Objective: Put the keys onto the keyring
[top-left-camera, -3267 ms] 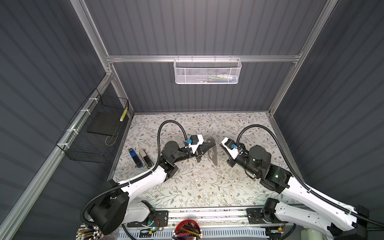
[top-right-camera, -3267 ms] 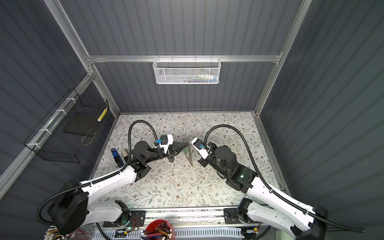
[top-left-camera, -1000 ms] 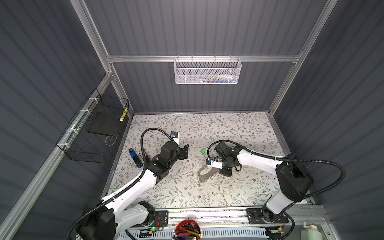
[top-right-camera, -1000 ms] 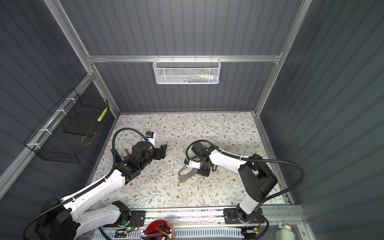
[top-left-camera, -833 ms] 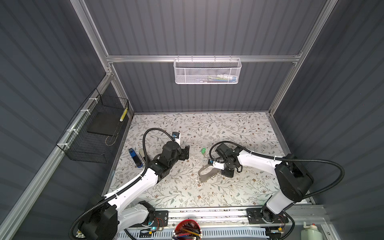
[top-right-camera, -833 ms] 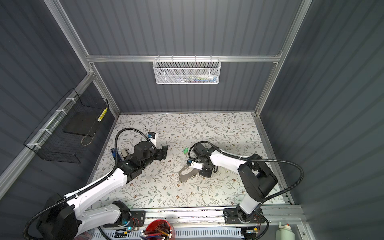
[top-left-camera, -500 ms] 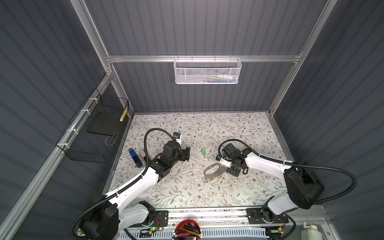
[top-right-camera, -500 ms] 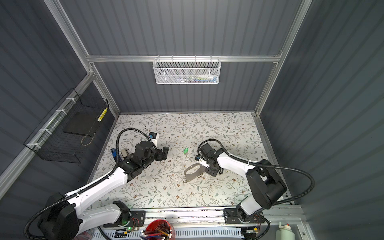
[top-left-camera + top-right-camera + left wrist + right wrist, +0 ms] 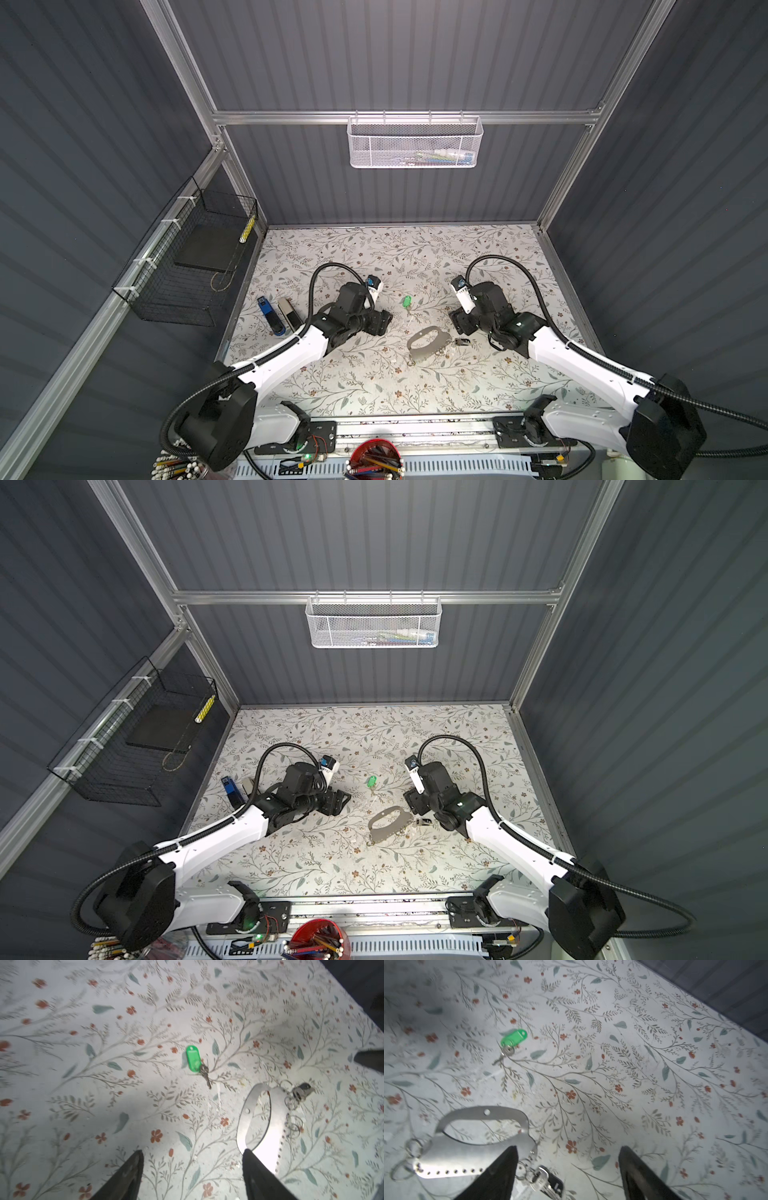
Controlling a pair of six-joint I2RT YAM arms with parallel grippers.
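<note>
The keyring (image 9: 429,351) (image 9: 393,827), a flat grey plate with an oval cutout, lies on the floral table between both arms. One of the keys, with a black tag (image 9: 461,341) (image 9: 548,1182), rests against the small loops at its edge. The other key, with a green tag (image 9: 406,301) (image 9: 193,1059) (image 9: 513,1038), lies loose farther back. My left gripper (image 9: 384,322) (image 9: 192,1153) hovers open and empty to the left of the keyring (image 9: 276,1122). My right gripper (image 9: 457,324) (image 9: 568,1150) is open and empty just right of the keyring (image 9: 467,1153).
A blue stapler (image 9: 270,318) and a grey stapler (image 9: 289,316) lie by the table's left edge. A black wire basket (image 9: 187,266) hangs on the left wall, a white mesh basket (image 9: 415,141) on the back wall. A red pen cup (image 9: 376,457) stands in front.
My right gripper has opened and let go of the keyring, then drawn back to the right. The keyring now lies flat, slightly farther right. The left arm has come down and opened its gripper.
</note>
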